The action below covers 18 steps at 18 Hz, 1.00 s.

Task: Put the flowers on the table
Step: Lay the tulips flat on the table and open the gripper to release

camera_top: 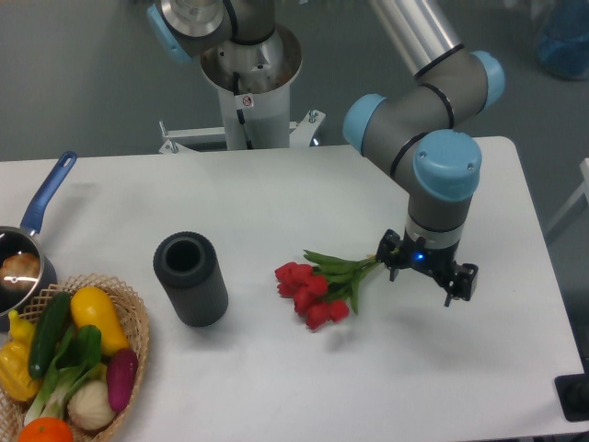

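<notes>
On the table (276, 387), right of centre, the flowers (317, 284) lie flat (red heads toward the dark cylinder (190, 278)). At their stem ends the gripper (426, 270) looks spread, seemingly releasing them. Next: rise straight clear without dragging the stems.

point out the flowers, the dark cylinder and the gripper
flowers (308, 293): fixed camera, on the red tulip heads
dark cylinder (190, 279): fixed camera, on its ribbed side wall
gripper (425, 274): fixed camera, midway between its fingertips
</notes>
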Each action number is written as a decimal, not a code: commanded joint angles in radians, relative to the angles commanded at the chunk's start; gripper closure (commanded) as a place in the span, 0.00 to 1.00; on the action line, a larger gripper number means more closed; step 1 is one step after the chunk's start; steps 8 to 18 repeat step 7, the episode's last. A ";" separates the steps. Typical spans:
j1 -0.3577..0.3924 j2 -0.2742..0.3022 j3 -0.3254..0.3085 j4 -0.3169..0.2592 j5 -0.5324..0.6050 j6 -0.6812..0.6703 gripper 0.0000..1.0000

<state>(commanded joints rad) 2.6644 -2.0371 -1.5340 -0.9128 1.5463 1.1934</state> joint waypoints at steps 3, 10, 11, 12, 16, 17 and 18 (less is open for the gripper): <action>0.008 0.002 0.000 0.026 0.000 0.000 0.00; 0.018 0.005 0.000 0.028 -0.002 0.002 0.00; 0.018 0.005 0.000 0.028 -0.002 0.002 0.00; 0.018 0.005 0.000 0.028 -0.002 0.002 0.00; 0.018 0.005 0.000 0.028 -0.002 0.002 0.00; 0.018 0.005 0.000 0.028 -0.002 0.002 0.00; 0.018 0.005 0.000 0.028 -0.002 0.002 0.00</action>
